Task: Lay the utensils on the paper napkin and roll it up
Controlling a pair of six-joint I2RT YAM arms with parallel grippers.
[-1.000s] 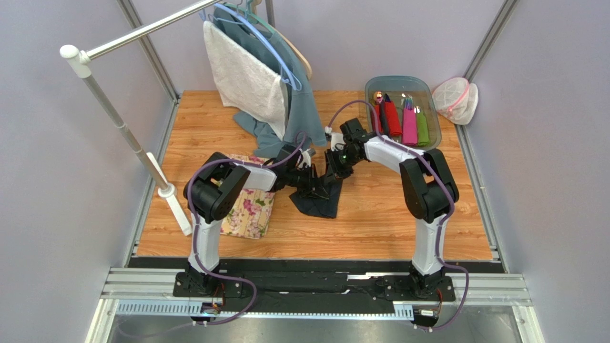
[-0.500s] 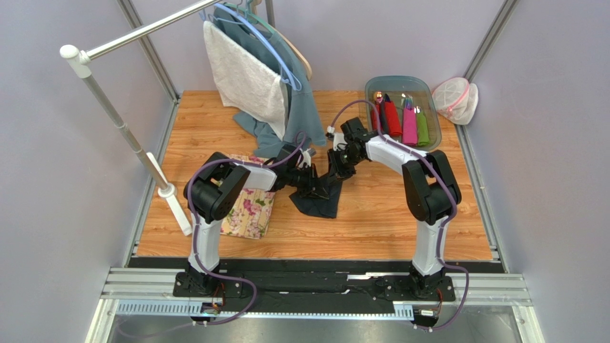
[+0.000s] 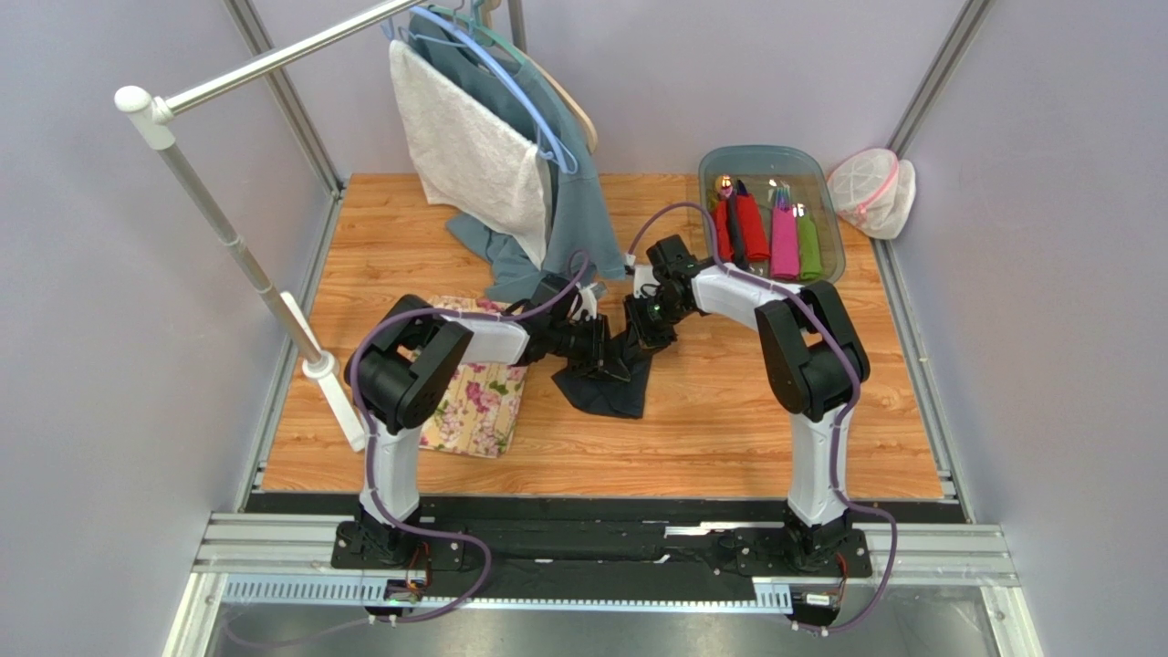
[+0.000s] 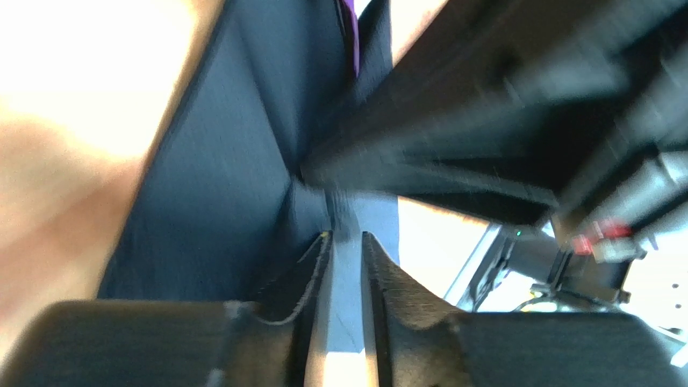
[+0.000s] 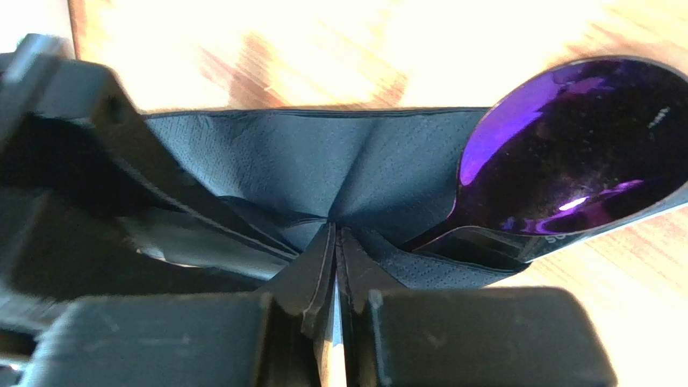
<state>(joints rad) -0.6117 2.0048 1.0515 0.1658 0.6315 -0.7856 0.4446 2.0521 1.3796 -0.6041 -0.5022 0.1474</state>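
1 napkin [image 5: 266, 161] pinched in R gripper [image 5: 335, 232].

The paper napkin [image 5: 323, 173] is matt, dark navy paper with a fine embossed grain and soft creases. The spoon [image 5: 565, 153] is polished metal with a purple, mirror-glossy tint. The table [image 3: 740, 424] looks like smooth wood-grain board with a slight sheen, the floral mat [image 3: 487, 411] like printed cloth, and the bin [image 3: 764, 162] like translucent plastic.
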